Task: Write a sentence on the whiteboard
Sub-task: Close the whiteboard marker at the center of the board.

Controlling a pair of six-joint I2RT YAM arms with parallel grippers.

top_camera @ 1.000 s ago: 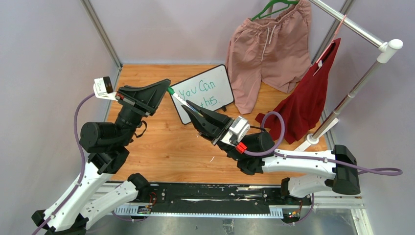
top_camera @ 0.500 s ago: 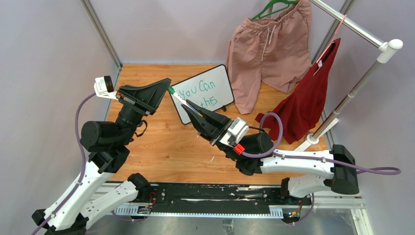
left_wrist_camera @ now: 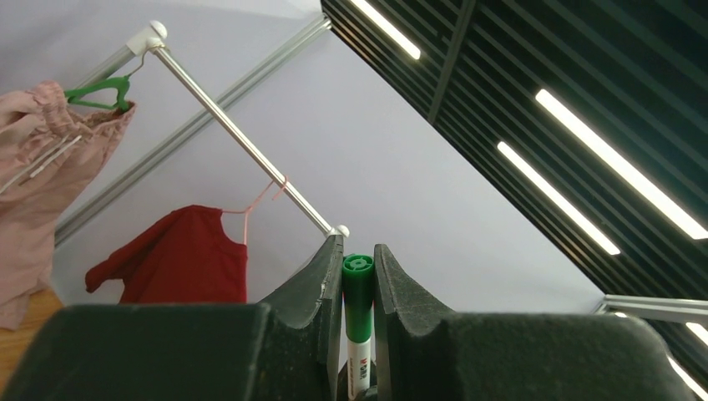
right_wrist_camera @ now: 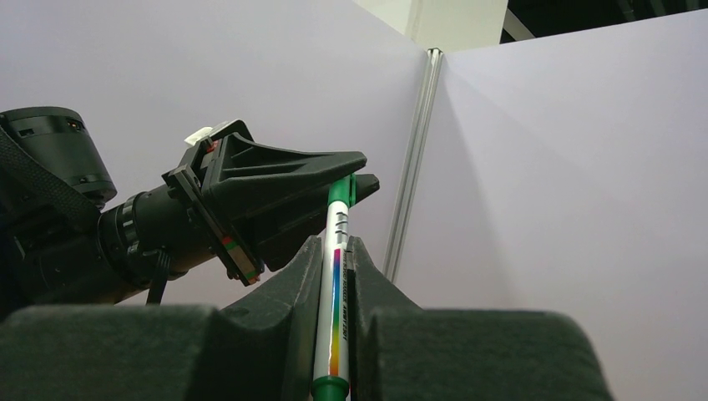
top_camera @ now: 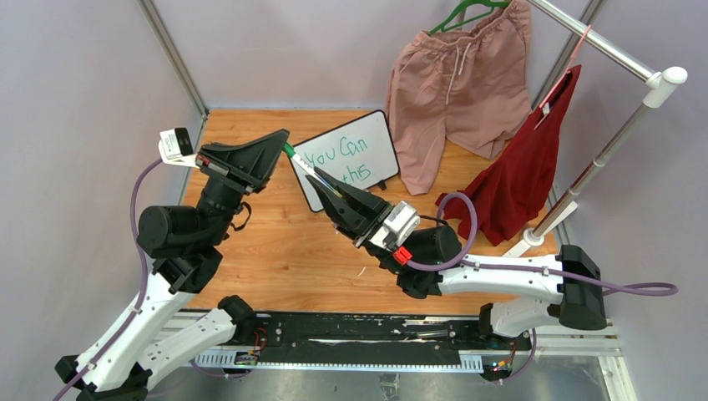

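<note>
whiteboard [top_camera: 380, 163] sits on the table [top_camera: 275, 242] behind both arms, green sentence [top_camera: 338, 154] written on it; left fingers [left_wrist_camera: 321, 284] clamp the cap end of the marker [left_wrist_camera: 358, 292], right fingers [right_wrist_camera: 300, 276] grip its barrel.

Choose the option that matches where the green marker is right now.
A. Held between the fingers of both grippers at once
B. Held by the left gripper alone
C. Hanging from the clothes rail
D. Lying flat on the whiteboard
A: the left wrist view shows the green capped end of the marker between the fingers of the left gripper, and the right wrist view shows its barrel clamped in the right gripper.
</note>
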